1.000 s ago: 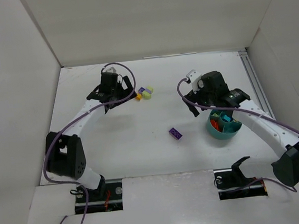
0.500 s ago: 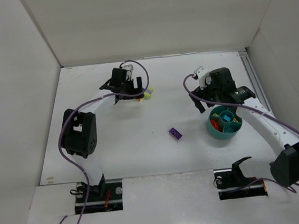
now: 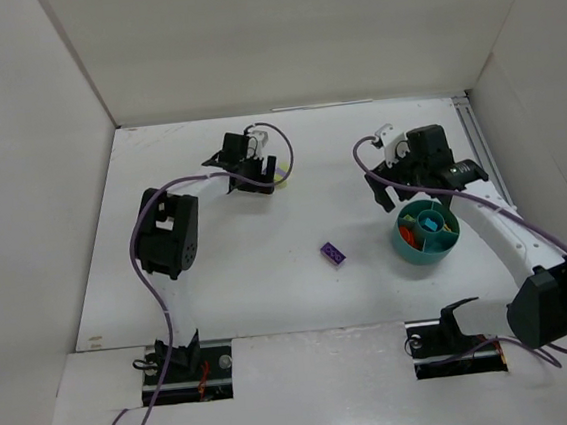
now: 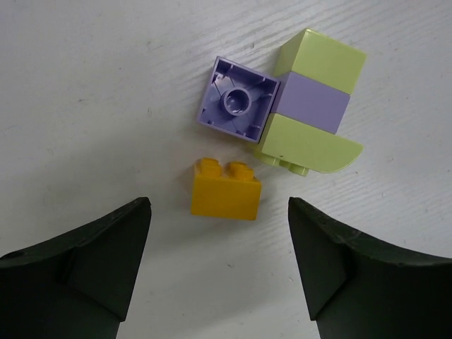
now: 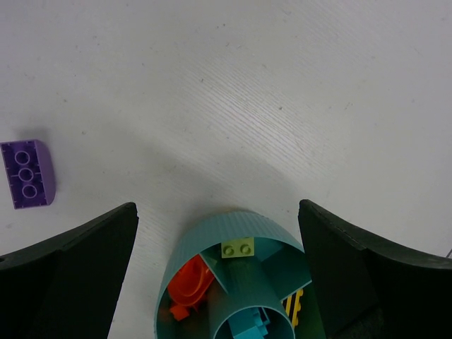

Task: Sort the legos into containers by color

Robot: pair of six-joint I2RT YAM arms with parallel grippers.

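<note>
The left tool (image 4: 219, 206) hangs open over the surface (image 4: 85, 85), with one jaw on either side of a yellow brick (image 4: 226, 189) and touching nothing. Just beyond that brick lies an upturned purple brick (image 4: 239, 99). It touches a stack (image 4: 311, 99) of two pale green pieces with a purple one between them. The right tool (image 5: 217, 206) is wide open and empty above the rim of the teal bowl (image 5: 219, 229), which sits at the right of the surface. The bowl's compartments show a pale green brick (image 5: 237, 248), an orange-red piece (image 5: 189, 286) and a yellow piece (image 5: 296, 307), with a teal piece (image 5: 258, 326) in the central cup. A rounded purple brick (image 5: 27, 174) lies alone left of the bowl.
</note>
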